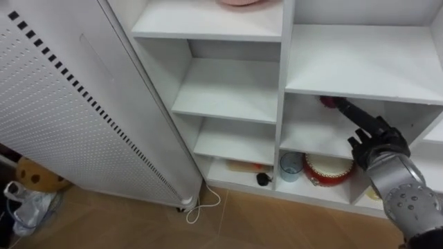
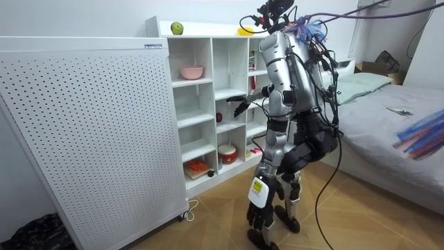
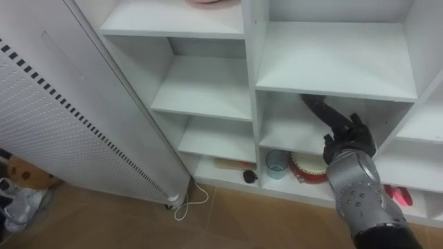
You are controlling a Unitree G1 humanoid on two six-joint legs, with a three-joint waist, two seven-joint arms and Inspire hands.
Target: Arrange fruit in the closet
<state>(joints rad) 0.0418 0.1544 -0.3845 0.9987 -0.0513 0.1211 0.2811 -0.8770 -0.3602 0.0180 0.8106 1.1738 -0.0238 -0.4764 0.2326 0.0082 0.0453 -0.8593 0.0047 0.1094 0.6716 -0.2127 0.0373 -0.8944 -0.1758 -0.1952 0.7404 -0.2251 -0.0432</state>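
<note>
**Left eye view.** The right hand [image 1: 374, 144] enters from the lower right, its fingers straight and apart, and points up-left into the closet [image 1: 282, 83]. A red fruit [image 1: 326, 102] lies at the fingertips, deep in the middle compartment. We cannot tell whether they touch.

**Room view.** The fruit rests on the middle column's shelf, lower left of the hand and apart from it. We judge it already placed, so the hand's way out runs back toward the robot.

**Right eye view.** The shelf board sits close above the fingers and the upright divider stands to their left. A red round tin [image 3: 308, 168] sits one compartment below.
</note>
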